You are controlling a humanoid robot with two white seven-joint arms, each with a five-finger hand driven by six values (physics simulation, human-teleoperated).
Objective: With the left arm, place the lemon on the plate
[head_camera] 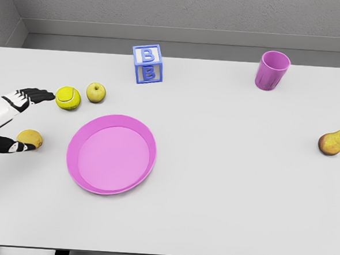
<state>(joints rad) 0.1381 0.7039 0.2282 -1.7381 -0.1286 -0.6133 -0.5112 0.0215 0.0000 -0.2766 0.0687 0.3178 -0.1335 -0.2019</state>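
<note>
Table (224, 188): plate (111, 154); lemon (30, 138); cup (271, 70).

A white table (224, 183) carried all items. A yellow tennis ball (68, 97) lay near the left edge, with a small green apple (95, 92) just beside it, apart from it. A blue letter block (147, 63) marked "B" stood near the far edge, left of centre. A purple cup (271, 70) stood upright toward the far right corner. A pear (333, 141) rested close to the right edge.

Left hand (20, 115): white shell segments with black joints.
Fingers (42, 95): black, slender, jointed.
Thumb (13, 147): black with white bands near its tip.
</note>
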